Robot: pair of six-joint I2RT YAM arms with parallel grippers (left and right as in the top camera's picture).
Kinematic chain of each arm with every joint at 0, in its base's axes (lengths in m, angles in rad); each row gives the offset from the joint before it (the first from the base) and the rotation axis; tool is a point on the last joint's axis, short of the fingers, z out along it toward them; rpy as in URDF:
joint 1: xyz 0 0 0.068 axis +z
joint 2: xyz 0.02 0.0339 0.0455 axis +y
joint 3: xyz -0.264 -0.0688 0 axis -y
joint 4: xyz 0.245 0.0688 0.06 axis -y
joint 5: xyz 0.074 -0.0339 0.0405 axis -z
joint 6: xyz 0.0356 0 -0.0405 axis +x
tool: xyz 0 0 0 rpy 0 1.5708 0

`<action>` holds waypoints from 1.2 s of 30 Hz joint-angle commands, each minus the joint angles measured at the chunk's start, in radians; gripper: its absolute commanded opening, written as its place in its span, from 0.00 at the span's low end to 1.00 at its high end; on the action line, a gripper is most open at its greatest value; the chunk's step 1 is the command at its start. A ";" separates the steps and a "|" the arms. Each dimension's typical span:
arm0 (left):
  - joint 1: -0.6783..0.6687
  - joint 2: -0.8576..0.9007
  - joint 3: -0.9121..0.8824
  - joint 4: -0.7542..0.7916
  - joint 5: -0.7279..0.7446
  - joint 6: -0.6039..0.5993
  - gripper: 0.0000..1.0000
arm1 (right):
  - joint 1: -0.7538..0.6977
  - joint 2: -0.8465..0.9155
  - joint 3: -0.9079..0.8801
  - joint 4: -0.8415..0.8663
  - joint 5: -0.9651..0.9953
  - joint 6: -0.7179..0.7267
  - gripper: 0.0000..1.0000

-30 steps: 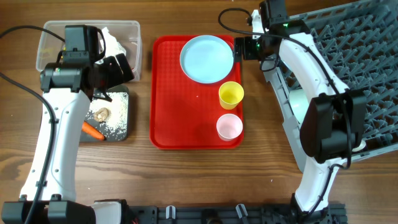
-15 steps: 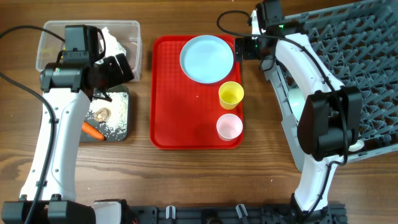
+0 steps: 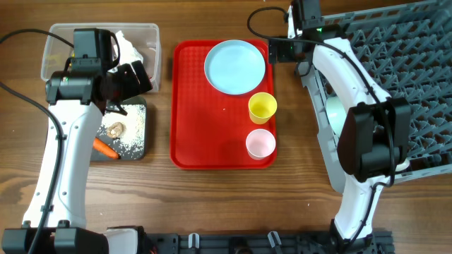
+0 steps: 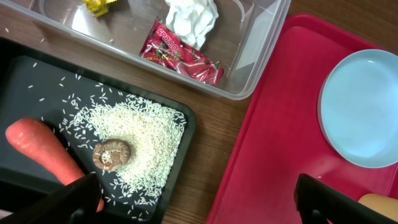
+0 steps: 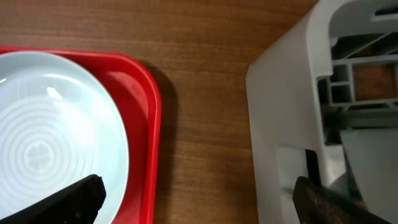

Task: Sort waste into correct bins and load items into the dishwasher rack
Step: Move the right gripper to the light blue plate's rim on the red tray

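Step in hand, by my reading: the plate (image 3: pixel 234 66), lying flat in the far right corner of the red tray (image 3: pixel 198 106). The right gripper (image 5: pixel 199 194) hangs over the bare strip of worktop (image 5: pixel 205 81) between that corner and the dishwasher rack (image 3: pixel 402 77), jaws fully spread and empty.

To do it well: come at the plate's right rim at a slant, with the lower finger slipped under the rim. The tray lip sits close there, so there is little room for a flat approach.

The yellow cup (image 3: pixel 262 108) stands just beside the plate's near rim, so keep the wrist off it. The pink cup (image 3: pixel 260 144) stands nearer the front edge.

The rack's white wall is close on the right and cramps any swing. The tray's left half is bare.

The left gripper (image 4: pixel 202 194), wide and empty, hovers near where the clear tub (image 3: pixel 152 32) and black tray (image 3: pixel 140 152) meet; the carrot (image 4: pixel 43 152) lies in the latter
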 commanded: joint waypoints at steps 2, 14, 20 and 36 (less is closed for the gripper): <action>0.006 0.002 -0.003 0.000 0.005 -0.010 1.00 | -0.006 0.032 0.017 0.024 0.080 0.023 0.99; 0.006 0.002 -0.003 0.000 0.005 -0.010 1.00 | -0.007 0.042 0.017 0.059 0.102 0.024 1.00; 0.006 0.002 -0.003 0.000 0.005 -0.010 1.00 | -0.007 0.042 0.017 0.079 0.102 0.026 1.00; 0.006 0.002 -0.003 0.000 0.005 -0.010 1.00 | -0.033 0.042 0.017 0.103 0.129 0.033 1.00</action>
